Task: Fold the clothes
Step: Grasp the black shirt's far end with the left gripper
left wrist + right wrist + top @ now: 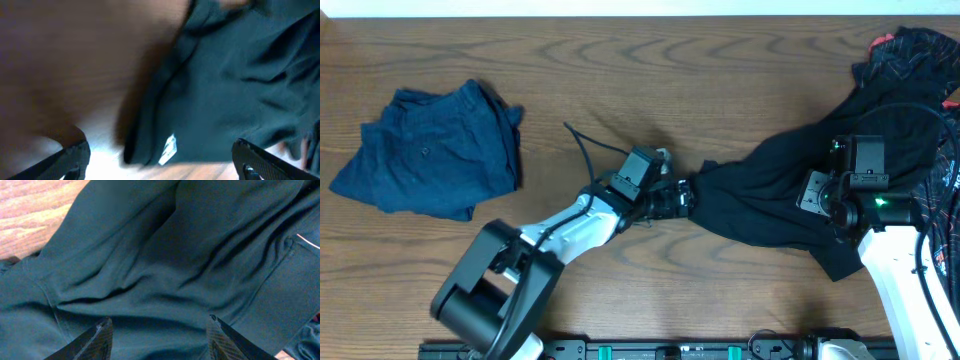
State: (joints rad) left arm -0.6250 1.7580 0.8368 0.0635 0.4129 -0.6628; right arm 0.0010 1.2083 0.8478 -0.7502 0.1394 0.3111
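The left arm starts at the near-left edge and stretches low to the right. The left gripper sits at the left tip of the shirt, jaws wide and holding nothing. The right arm comes up from the near right. The right gripper points down over the shirt's middle, jaws partly apart, with no fabric pinched. The bunched shirt runs from the table's centre to the far right. A blue garment lies far left.
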